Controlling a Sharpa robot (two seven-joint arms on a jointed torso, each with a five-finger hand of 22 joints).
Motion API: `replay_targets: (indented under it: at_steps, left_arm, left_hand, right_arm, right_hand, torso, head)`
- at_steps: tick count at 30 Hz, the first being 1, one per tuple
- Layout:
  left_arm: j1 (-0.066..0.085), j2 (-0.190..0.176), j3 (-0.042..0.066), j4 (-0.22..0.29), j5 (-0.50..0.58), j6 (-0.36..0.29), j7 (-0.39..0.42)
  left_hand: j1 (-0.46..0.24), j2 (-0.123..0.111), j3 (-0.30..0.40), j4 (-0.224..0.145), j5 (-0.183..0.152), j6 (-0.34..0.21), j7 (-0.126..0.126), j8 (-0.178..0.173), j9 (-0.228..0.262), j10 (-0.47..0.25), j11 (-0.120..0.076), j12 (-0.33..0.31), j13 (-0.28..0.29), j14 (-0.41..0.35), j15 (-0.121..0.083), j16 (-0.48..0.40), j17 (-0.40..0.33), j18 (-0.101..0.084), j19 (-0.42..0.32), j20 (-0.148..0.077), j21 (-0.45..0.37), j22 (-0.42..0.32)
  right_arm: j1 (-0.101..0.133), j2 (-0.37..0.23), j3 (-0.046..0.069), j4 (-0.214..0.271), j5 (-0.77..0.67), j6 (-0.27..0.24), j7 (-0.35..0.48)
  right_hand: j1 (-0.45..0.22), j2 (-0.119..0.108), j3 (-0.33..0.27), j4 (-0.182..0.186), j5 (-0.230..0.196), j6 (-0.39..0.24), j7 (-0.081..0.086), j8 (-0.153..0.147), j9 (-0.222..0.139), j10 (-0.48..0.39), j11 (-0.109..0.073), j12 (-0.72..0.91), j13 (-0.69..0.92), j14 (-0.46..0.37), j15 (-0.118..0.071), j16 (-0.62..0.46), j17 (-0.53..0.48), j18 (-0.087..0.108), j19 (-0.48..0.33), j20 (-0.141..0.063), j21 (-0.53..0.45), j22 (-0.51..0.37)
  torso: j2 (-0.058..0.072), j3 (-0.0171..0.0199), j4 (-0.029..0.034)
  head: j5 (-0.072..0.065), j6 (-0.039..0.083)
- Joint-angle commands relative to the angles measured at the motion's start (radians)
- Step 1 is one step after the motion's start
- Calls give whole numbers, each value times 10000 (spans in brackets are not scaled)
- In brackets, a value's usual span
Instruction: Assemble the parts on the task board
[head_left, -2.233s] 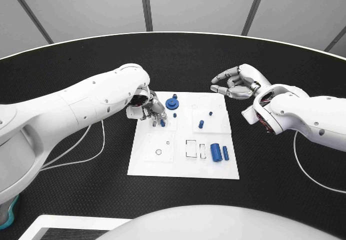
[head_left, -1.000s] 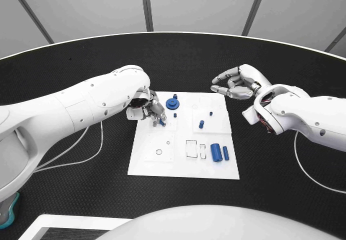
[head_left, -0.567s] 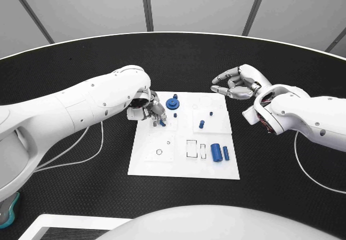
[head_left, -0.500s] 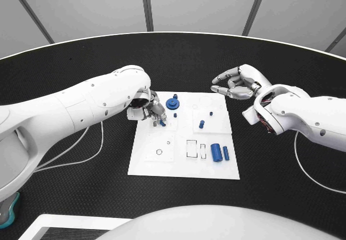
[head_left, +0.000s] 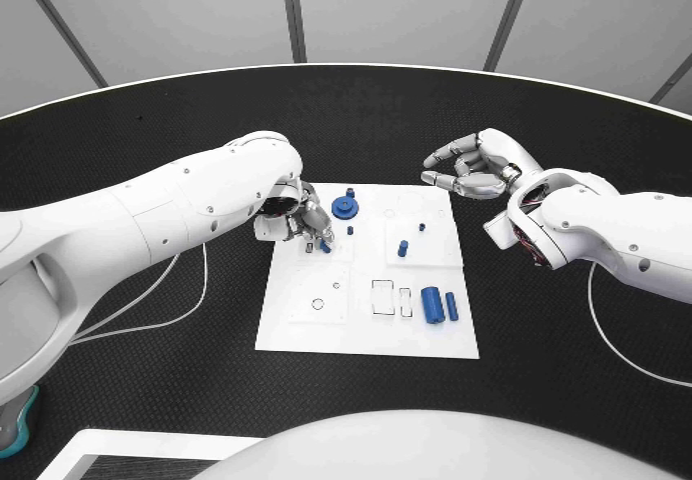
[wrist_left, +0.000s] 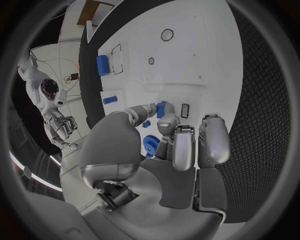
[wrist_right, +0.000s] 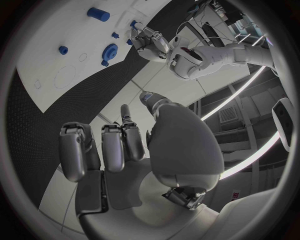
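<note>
Left hand (head_left: 300, 215): pinches a small blue peg (head_left: 325, 245) at the task board's (head_left: 368, 335) far left edge
Right hand (head_left: 473, 168): fingers curled, holding nothing (beyond the board's far right corner)

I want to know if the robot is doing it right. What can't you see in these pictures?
- Head view: the left hand covers the spot where its small blue part meets the task board.
- Left wrist view: the fingers hide a small part of the blue gear.
- Right wrist view: the right hand blocks whatever lies below it.
</note>
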Motion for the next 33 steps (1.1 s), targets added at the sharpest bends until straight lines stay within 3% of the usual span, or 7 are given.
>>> replay_targets:
  at_steps: [1,26,33]
  left_arm:
    - [-6,3,0,-6,0,43,-113]
    - [-48,14,-1,-66,7,88,-141]
    - [-53,33,-1,-110,14,99,-164]
  left_hand:
    - [80,68,720,-681,24,22,-46,47,16,88,4,15,9,743,-17,56,1502,-48,4,-11,-25,6]
    - [43,36,713,-693,18,25,-60,86,10,116,-6,40,41,742,-23,55,1499,-44,-2,-12,-32,-5]
    - [-354,-133,322,-390,-89,38,-143,144,-62,86,-55,12,-23,740,-59,54,1497,-42,-3,-31,-42,-1]
  right_arm:
    - [0,0,0,-1,0,3,-2]
    - [0,24,0,-25,0,14,2]
    - [0,21,0,-24,0,10,2]
  right_hand:
    - [-47,9,2,36,39,-51,15,62,16,-23,-48,-25,1339,690,-48,-17,1247,84,323,-84,-41,1139]
    - [-47,9,2,36,39,-51,15,62,16,-23,-48,-25,1339,690,-48,-17,1247,84,323,-84,-41,1139]
    - [-65,7,-14,59,44,-54,11,76,20,-32,-52,-37,1327,683,-51,-39,1222,88,315,-87,-58,1120]
  torso:
    - [0,-1,0]
    - [-1,-2,3]
    - [-5,3,2]
  head:
    - [4,1]
    - [-12,1]
    - [-25,1]
